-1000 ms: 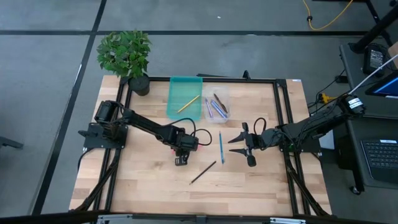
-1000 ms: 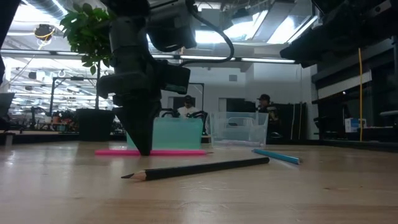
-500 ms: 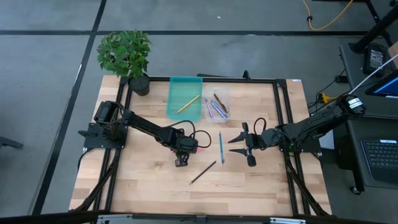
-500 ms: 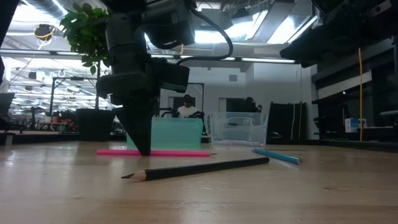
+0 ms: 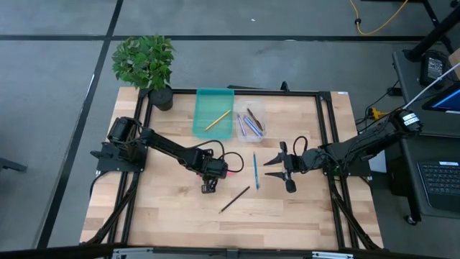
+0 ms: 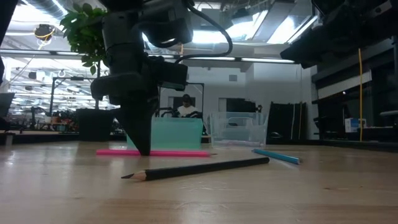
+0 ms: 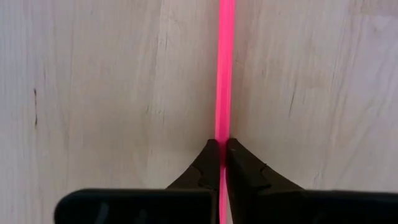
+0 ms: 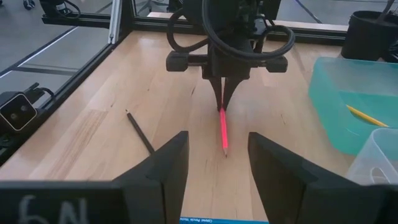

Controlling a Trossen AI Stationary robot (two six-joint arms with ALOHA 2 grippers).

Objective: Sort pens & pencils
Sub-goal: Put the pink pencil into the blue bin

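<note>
Pink pencil (image 7: 224,68): thin, straight, bright pink-red, laid flat on the wooden table (image 5: 165,208) just left of frame centre in the high view. It is clamped near its middle between the closed fingers of the left gripper (image 7: 221,155), which is pointed straight down at it.

Black pencil (image 5: 235,199): dark, sharpened, laid diagonally below centre, apart from the pink one.

Blue pen (image 5: 255,170): laid upright in frame at centre, beside the right gripper (image 5: 277,167), whose jaws are spread wide with nothing between them.

Teal tray (image 5: 213,112): upper centre, one yellow pencil (image 5: 216,119) inside.

Clear tray (image 5: 251,121): adjoining at right, several sticks inside.

Open bare wood is seen along the lower edge and lower left.
</note>
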